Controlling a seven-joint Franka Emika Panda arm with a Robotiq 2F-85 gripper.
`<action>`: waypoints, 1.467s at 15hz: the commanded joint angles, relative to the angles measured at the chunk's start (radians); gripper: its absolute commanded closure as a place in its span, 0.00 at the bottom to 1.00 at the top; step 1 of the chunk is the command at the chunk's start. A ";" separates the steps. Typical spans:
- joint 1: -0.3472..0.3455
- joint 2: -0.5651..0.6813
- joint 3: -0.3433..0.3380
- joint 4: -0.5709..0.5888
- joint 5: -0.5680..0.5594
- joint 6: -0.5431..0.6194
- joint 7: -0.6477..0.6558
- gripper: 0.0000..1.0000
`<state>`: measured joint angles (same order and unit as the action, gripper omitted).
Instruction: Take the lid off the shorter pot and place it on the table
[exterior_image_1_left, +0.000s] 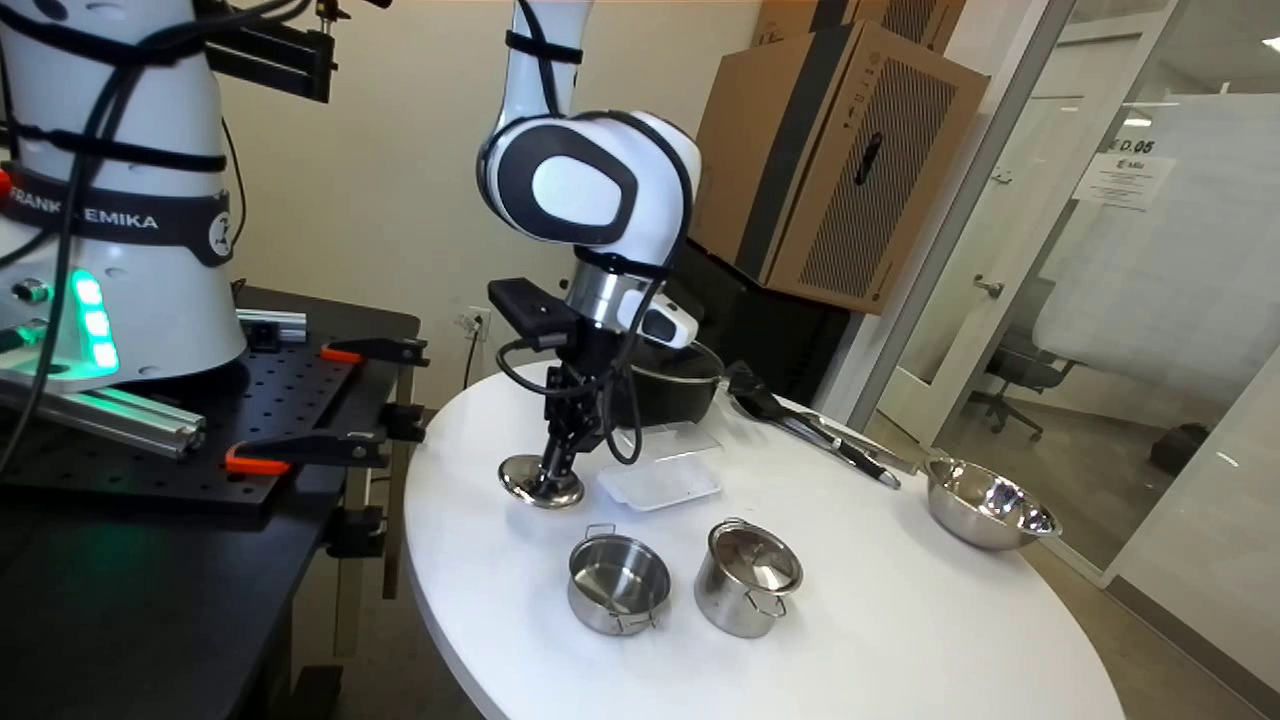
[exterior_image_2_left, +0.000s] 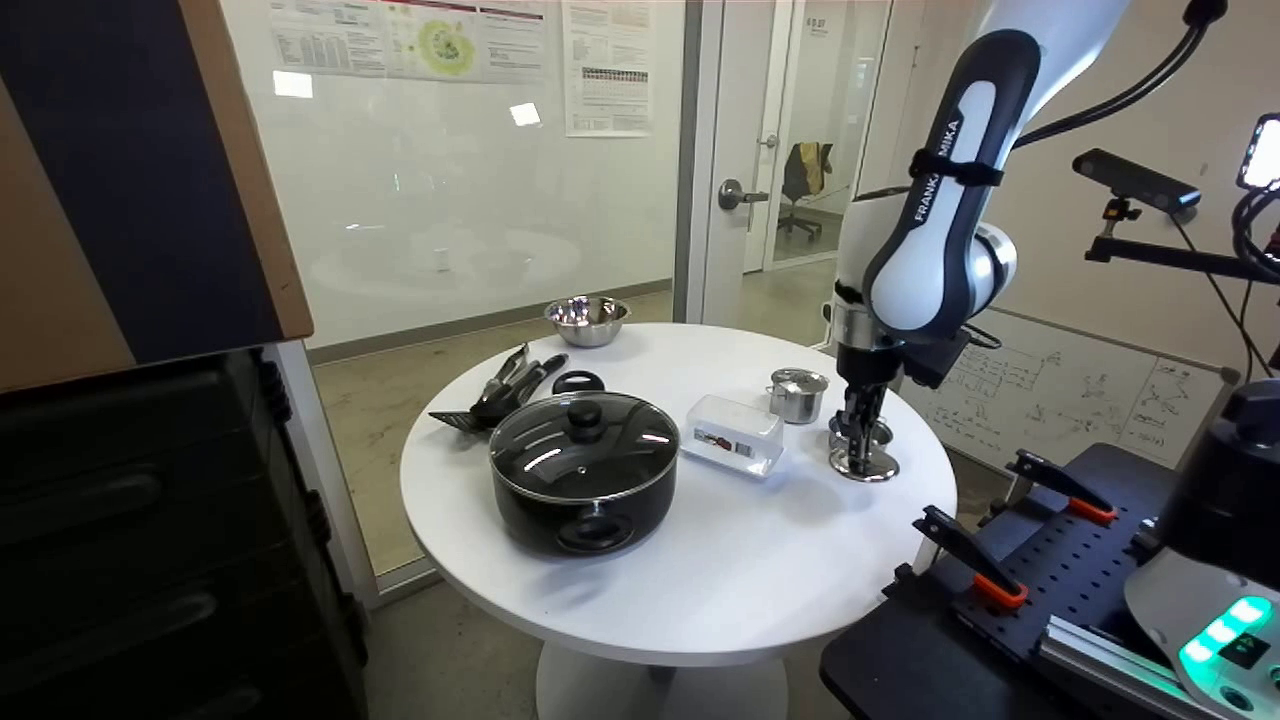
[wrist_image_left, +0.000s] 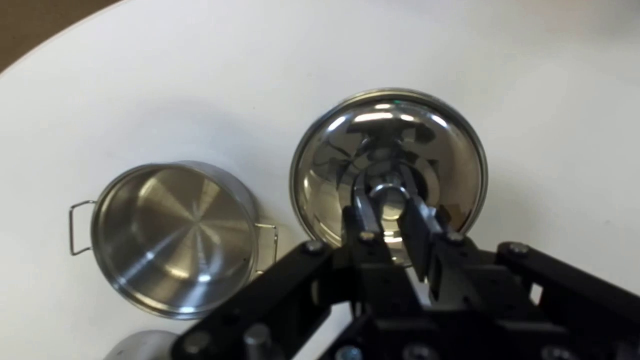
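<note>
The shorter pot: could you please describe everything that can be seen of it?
The shorter pot is round and straight-sided, with a shiny, silvery surface that looks like steel. Two wire handles sit on opposite sides. It is uncovered and looks empty, with reflections inside. It stands upright on the white table, beside but apart from the taller pot. The fingers do not touch it.

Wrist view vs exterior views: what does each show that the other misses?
Only the wrist view: the knob of the lid, between the fingers.
Only the exterior views, and both of them: the big black pot, clear plastic box, utensils and robot base.
Shared: the lid, the gripper, the open shorter pot and the white table.
</note>
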<state>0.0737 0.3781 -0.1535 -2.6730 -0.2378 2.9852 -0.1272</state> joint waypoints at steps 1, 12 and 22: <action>0.110 0.077 -0.092 0.038 -0.054 0.058 0.078 0.95; 0.133 0.226 -0.100 0.139 -0.011 0.101 0.063 0.95; 0.108 0.198 -0.081 0.119 -0.012 0.111 0.037 0.00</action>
<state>0.1910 0.5975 -0.2446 -2.5310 -0.2556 3.0676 -0.0819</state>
